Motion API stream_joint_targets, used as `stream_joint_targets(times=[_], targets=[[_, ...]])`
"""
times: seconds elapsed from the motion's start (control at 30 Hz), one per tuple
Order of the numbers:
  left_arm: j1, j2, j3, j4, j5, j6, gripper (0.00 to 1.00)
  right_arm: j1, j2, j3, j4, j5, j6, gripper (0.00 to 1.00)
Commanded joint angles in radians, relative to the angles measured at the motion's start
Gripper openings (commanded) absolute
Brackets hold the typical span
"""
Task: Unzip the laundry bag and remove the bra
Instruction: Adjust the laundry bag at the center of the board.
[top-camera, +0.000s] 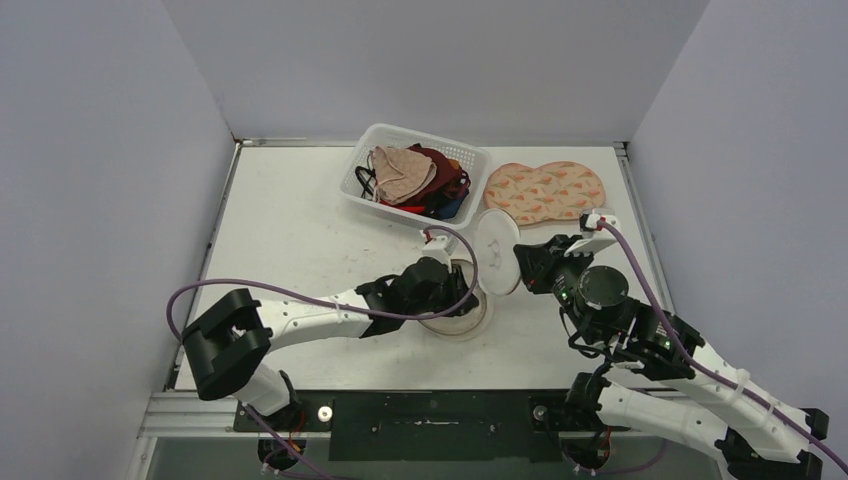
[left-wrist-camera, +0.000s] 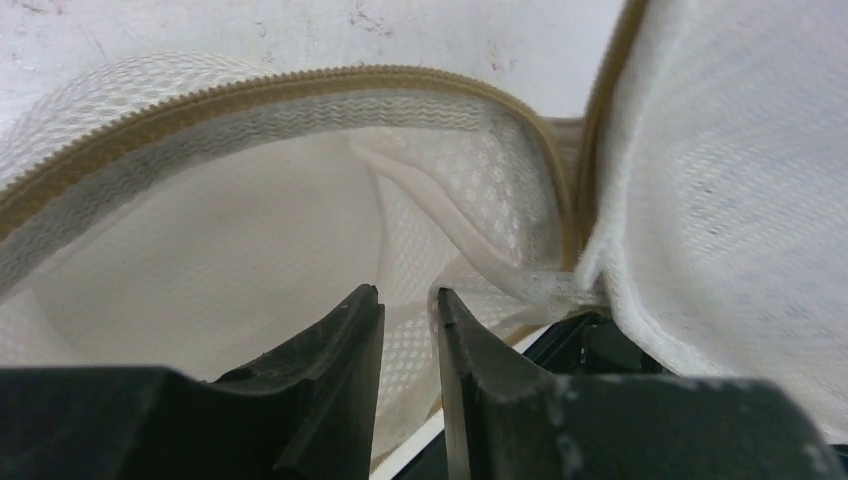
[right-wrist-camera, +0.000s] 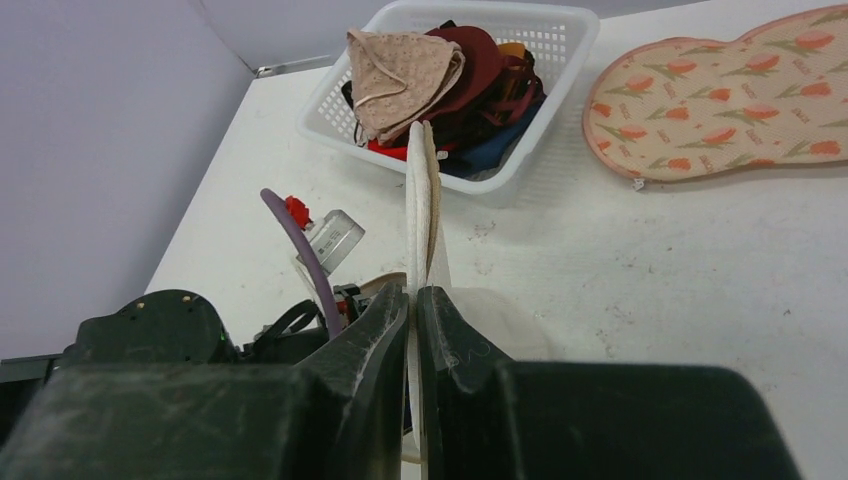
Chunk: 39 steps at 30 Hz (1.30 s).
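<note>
The round white laundry bag (top-camera: 468, 322) lies unzipped mid-table, its tan zipper (left-wrist-camera: 280, 88) running along the open rim. My right gripper (top-camera: 522, 262) is shut on the edge of the bag's lid (right-wrist-camera: 422, 200) and holds it upright. My left gripper (top-camera: 447, 288) reaches into the open bag. Its jaws (left-wrist-camera: 408, 297) stand narrowly apart, with pale diamond-patterned fabric, the bag's mesh wall, lying between them. A white band of that fabric rests on the right fingertip (left-wrist-camera: 452, 310). The raised lid (left-wrist-camera: 720, 200) fills the right side of the left wrist view.
A white basket (top-camera: 372, 137) holding beige, maroon and blue bras stands at the back centre. A flat peach pouch with a tulip print (top-camera: 545, 192) lies at the back right. The left arm's purple cable (right-wrist-camera: 300, 250) loops next to the lid.
</note>
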Motion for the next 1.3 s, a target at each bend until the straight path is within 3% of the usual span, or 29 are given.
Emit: stream_joint_targets(times=[0.0, 0.13, 0.4, 0.67, 0.9, 1.07, 1.27], targets=[[0.002, 0.028, 0.029, 0.049, -0.044, 0.004, 0.28, 0.008, -0.019, -0.015, 0.032, -0.015, 0.054, 0.05], [0.002, 0.031, 0.027, 0.015, -0.091, 0.056, 0.48, 0.008, -0.048, -0.037, 0.037, -0.020, 0.072, 0.05], [0.009, 0.090, 0.067, 0.020, -0.043, 0.092, 0.61, 0.008, -0.059, -0.028, 0.059, -0.046, 0.089, 0.05], [0.004, -0.172, 0.000, -0.103, -0.068, 0.090, 0.74, 0.008, -0.081, -0.018, -0.020, 0.124, 0.076, 0.05], [-0.017, -0.378, -0.040, -0.266, -0.117, 0.119, 0.76, 0.008, -0.087, -0.035, -0.028, 0.167, 0.071, 0.05], [-0.117, -0.420, -0.056, -0.276, -0.148, 0.349, 0.76, 0.008, -0.090, -0.064, -0.020, 0.167, 0.063, 0.05], [-0.251, -0.318, 0.002, -0.269, -0.235, 0.736, 0.81, 0.008, -0.096, -0.060, -0.031, 0.172, 0.064, 0.05]])
